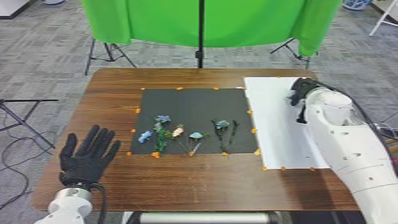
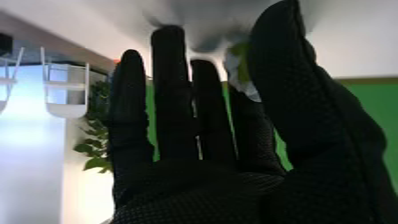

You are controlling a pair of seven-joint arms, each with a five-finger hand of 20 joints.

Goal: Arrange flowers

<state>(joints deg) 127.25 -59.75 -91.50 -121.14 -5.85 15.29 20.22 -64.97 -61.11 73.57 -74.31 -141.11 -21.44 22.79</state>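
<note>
The left hand [image 1: 86, 156] is open at the table's left front, palm showing. On the white sheet's [image 1: 274, 107] upper right side is the right hand [image 1: 305, 89], low over the paper. In the right wrist view, the right hand [image 2: 315, 107] has a white and green flower [image 2: 241, 75] between its thumb and the nearest finger, the other fingers fairly straight. Left of the sheet lies a black mat [image 1: 189, 102] with several stems: a blue flower [image 1: 145, 136], a cream flower [image 1: 178, 131], a pale blue flower [image 1: 196, 135] and another bluish flower [image 1: 222, 124].
Small orange tape pieces mark the edges of the mat and sheet on the wooden table [image 1: 107, 100]. The right arm [image 1: 351, 150] extends along the table's right side. Beyond the far edge stand a green cloth [image 1: 160, 25] and its black stand [image 1: 200, 54].
</note>
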